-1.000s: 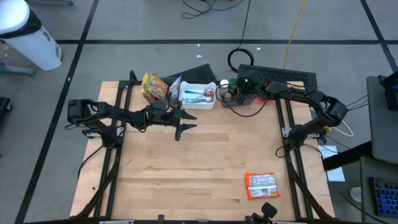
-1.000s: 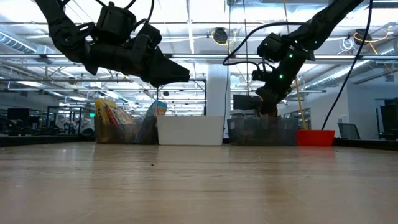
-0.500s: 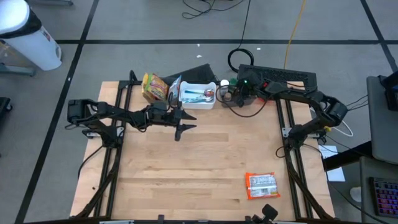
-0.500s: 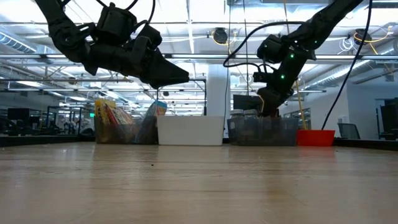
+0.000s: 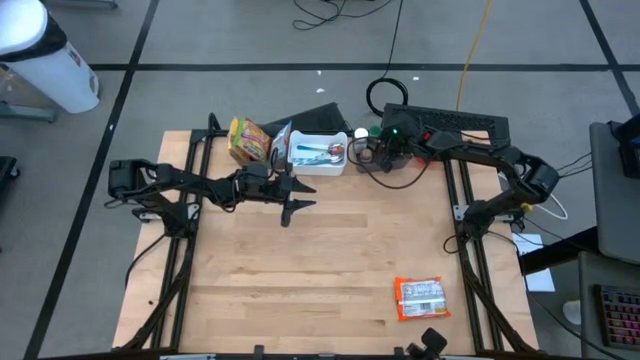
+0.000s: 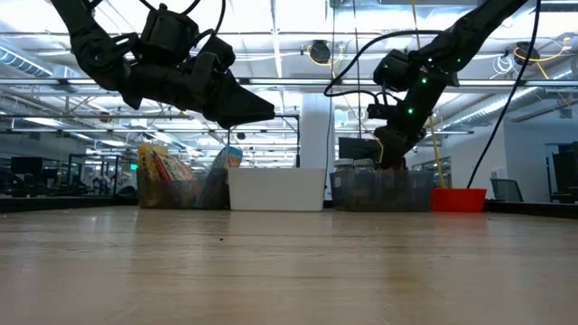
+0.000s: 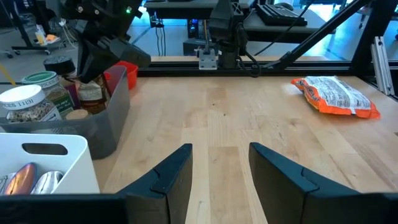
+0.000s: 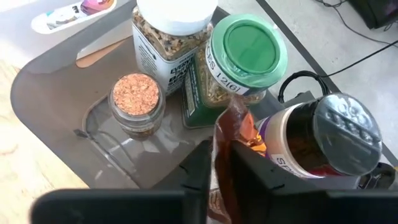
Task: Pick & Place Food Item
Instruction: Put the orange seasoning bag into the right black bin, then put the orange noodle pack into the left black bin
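The lower part of the brown packet point(image 8: 231, 155) is hidden between the right gripper's point(image 8: 217, 171) fingers; its label cannot be read.

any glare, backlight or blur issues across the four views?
Low view: bright ceiling lights leave both arms silhouetted. Right wrist view: the brown packet between the right gripper fingers is soft, the green-lidded jar sharp. High and left wrist views: evenly lit.

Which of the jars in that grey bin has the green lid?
The tall jar next to the white-lidded jar. The small jar has a cork top, and the dark jar has a black lid.
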